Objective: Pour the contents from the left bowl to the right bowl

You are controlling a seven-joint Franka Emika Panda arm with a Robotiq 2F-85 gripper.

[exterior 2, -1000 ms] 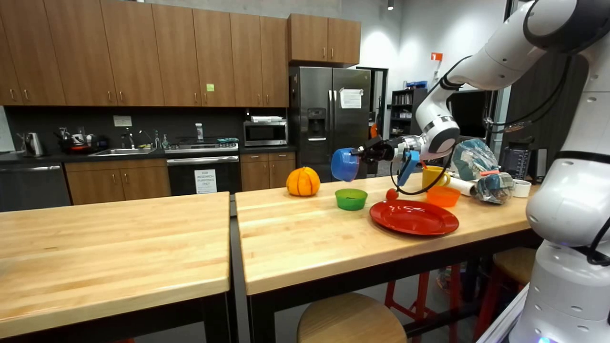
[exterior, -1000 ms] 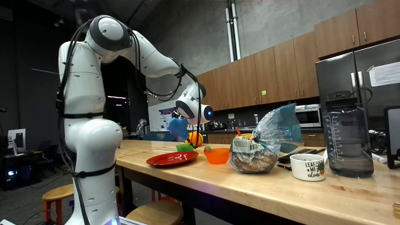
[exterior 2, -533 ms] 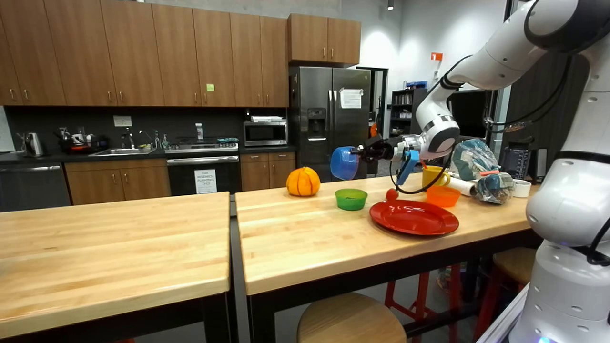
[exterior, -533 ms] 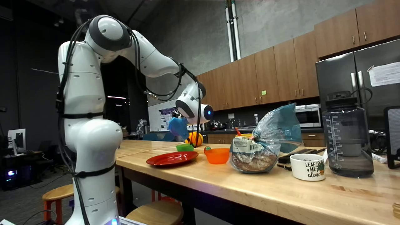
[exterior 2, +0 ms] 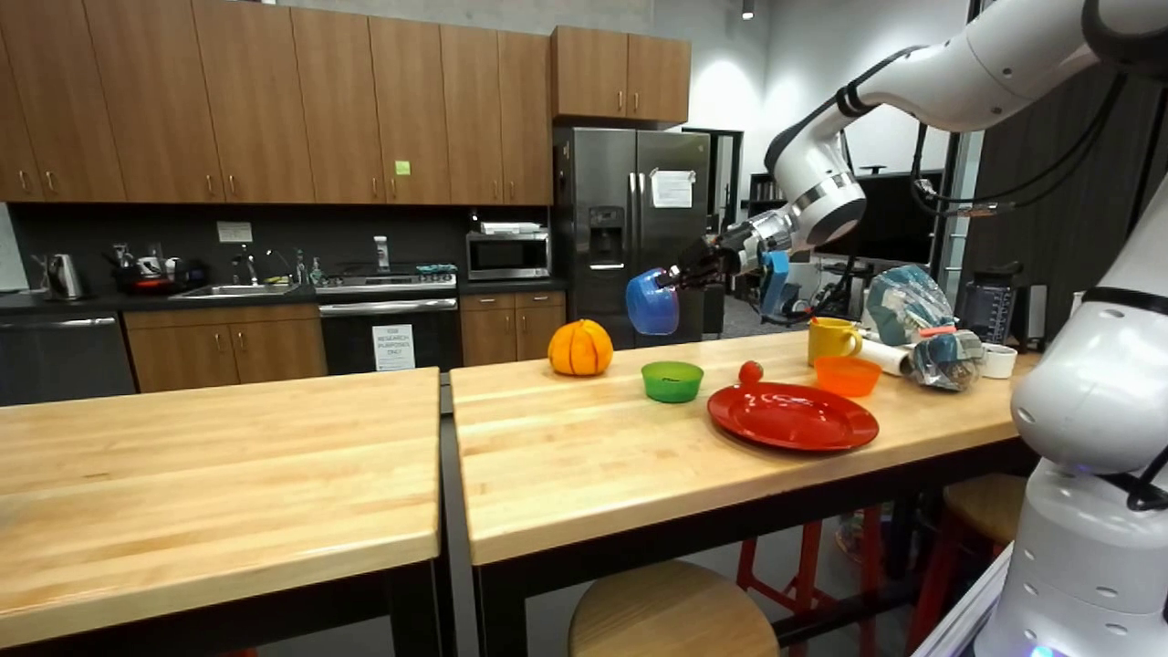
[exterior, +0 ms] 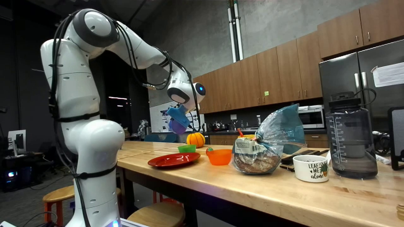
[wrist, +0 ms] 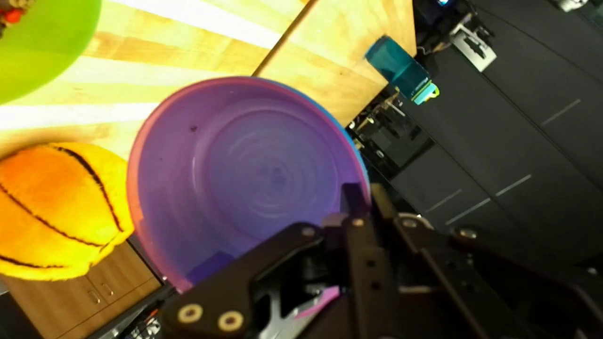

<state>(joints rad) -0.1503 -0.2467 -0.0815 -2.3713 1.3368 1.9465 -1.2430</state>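
The left bowl, small and purple-blue, is held in the air by its rim in both exterior views (exterior: 177, 126) (exterior 2: 653, 306). It is tilted on its side. In the wrist view (wrist: 268, 165) its inside shows bare except for a small dark speck. My gripper (wrist: 369, 201) is shut on the rim, one finger inside and one outside; it also shows in an exterior view (exterior 2: 677, 276). A green bowl stands on the table below in both exterior views (exterior: 187, 148) (exterior 2: 672, 383). In the wrist view the green bowl (wrist: 47, 52) holds small beige and red bits.
A red plate (exterior 2: 792, 417), an orange bowl (exterior 2: 847, 376), a strawberry (exterior 2: 750, 372) and a yellow mug (exterior 2: 832, 339) stand near the green bowl. An orange pumpkin (exterior 2: 580, 348) is behind it. A bread bag (exterior: 260, 151), white bowl (exterior: 311, 168) and large bottle (exterior: 352, 138) stand further along.
The arm has pulled up and back, lifting the purple-blue bowl slightly away from the green bowl and turning it a little. The bowl stays in the gripper. Things on the table have not moved.
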